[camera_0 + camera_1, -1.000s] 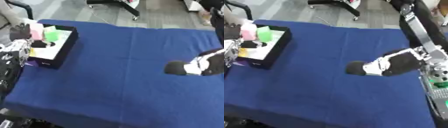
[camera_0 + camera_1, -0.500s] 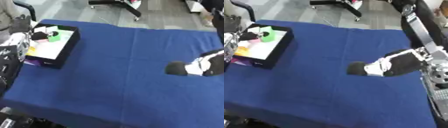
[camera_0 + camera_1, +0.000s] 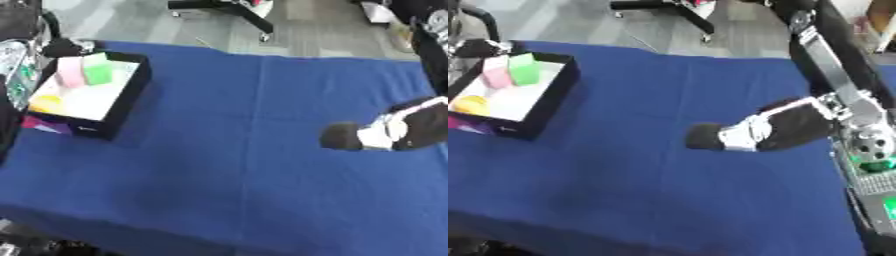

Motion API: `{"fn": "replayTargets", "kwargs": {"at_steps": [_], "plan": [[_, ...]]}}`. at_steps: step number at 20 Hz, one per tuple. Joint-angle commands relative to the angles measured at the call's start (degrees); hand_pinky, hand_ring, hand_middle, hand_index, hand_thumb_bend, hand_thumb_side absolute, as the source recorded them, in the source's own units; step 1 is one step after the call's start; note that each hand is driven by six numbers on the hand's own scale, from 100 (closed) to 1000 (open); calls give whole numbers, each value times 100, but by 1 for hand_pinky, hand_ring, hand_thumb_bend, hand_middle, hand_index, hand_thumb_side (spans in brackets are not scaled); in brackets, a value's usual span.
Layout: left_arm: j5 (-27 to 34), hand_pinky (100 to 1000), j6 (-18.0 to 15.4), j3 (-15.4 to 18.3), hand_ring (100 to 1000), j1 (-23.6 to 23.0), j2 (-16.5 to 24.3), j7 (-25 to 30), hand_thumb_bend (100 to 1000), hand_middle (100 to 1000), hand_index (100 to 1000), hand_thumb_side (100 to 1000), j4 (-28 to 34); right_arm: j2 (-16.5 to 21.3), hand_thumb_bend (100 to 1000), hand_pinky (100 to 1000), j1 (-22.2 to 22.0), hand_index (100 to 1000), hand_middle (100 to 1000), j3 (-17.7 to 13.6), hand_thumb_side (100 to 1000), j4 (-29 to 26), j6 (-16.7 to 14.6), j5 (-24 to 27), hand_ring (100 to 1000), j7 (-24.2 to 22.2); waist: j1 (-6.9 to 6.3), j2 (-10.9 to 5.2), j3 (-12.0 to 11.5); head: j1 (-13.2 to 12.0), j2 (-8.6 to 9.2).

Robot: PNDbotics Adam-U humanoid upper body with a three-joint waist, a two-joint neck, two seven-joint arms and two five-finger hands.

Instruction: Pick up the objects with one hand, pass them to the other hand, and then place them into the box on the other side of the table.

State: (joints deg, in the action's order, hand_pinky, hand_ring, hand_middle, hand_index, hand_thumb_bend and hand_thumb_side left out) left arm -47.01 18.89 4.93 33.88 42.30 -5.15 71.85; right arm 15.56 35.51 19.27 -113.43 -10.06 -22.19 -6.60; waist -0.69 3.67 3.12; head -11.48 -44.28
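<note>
A black box (image 3: 122,100) with a white floor stands on the blue table (image 3: 227,190) at the far left. In it lie a pink block (image 3: 68,71), a green block (image 3: 98,74) and a yellow object (image 3: 48,104). My left hand (image 3: 63,47) shows as a dark shape just beyond the box's far-left corner, apart from the blocks. My right hand (image 3: 715,137) hovers over the right middle of the table, pointing left, with nothing visible in it. No loose object lies on the cloth.
A purple and pink scrap (image 3: 44,125) sticks out under the box's near side. An office chair base (image 3: 232,10) stands on the floor beyond the table. My right forearm with a green-lit panel (image 3: 872,165) shows at the right edge.
My left hand has drawn back from above the box to beyond its far-left corner. The pink and green blocks now lie uncovered inside. The view has shifted slightly; the right hand has barely moved.
</note>
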Motion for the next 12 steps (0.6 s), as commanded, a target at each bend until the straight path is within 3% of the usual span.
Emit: {"fn": "replayTargets", "kwargs": {"at_steps": [1, 4, 7, 12], "plan": [[1419, 998, -263, 240, 807, -246, 190, -555, 709, 810, 941, 734, 1440, 207, 841, 879, 2, 943, 926, -266, 624, -116, 62, -55, 926, 260, 11, -100, 38, 200, 16], [2761, 995, -831, 280, 795, -793, -68, -1122, 656, 800, 936, 687, 2900, 316, 844, 874, -166, 936, 920, -526, 634, -116, 148, -6, 925, 606, 101, -99, 155, 511, 16], [3510, 991, -1253, 229, 786, -1203, -491, -1412, 597, 789, 925, 690, 3957, 369, 804, 871, -411, 929, 914, -780, 624, -116, 184, 65, 923, 966, 202, -107, 292, 730, 16], [3980, 997, -2012, 7, 787, -1350, -1388, -1358, 556, 790, 922, 717, 4266, 323, 742, 864, -955, 908, 903, -1197, 575, -116, 211, 449, 923, 1478, 362, -102, 416, 1047, 16]]}}
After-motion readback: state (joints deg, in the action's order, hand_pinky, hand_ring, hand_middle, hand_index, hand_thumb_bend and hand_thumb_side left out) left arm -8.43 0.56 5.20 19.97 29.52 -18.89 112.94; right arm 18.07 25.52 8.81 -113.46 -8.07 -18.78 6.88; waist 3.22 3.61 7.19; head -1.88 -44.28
